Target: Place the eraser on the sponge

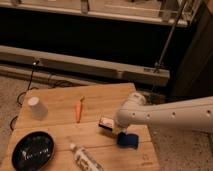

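Note:
The eraser point(104, 122), a small black block with a red-and-white strip, sits at the tip of my white arm over the middle of the wooden table point(60, 100). My gripper point(110, 123) is shut on it, mostly hidden behind the arm's wrist. The blue sponge point(127, 141) lies on the table just right of and in front of the eraser, partly under the arm. The eraser is apart from the sponge.
An orange carrot point(79, 109) lies left of the gripper. A white cup point(36, 107) stands at the far left, a black plate point(32, 150) at the front left, and a bottle point(85, 159) lies at the front edge. A shelf rail point(85, 62) runs behind the table.

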Tool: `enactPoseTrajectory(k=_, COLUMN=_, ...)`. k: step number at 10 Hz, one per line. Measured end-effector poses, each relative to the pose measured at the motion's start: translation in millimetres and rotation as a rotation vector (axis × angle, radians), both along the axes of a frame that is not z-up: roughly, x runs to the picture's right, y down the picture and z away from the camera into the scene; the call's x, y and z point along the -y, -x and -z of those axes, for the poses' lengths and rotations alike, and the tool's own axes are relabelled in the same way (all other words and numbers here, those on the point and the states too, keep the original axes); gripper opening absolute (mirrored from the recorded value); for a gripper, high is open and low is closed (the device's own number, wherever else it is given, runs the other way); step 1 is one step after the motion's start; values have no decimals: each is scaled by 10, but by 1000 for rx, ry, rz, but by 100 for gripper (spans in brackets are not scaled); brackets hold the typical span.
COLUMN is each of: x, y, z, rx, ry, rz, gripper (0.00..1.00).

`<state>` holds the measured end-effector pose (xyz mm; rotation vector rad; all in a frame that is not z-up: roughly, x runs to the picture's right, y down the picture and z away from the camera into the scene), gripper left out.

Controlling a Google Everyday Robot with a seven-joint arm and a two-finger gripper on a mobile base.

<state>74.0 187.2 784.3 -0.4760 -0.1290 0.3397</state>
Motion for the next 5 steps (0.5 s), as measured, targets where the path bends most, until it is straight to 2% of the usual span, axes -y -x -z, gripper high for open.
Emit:
enactPoseTrajectory(k=3, x=-57, y=-618, z=-23, rx=15, ry=-12, rz=0, gripper=0)
enactPoseTrajectory(k=5, x=-89, y=-866, z=24, rx=30, ry=-18, rz=13, gripper=0)
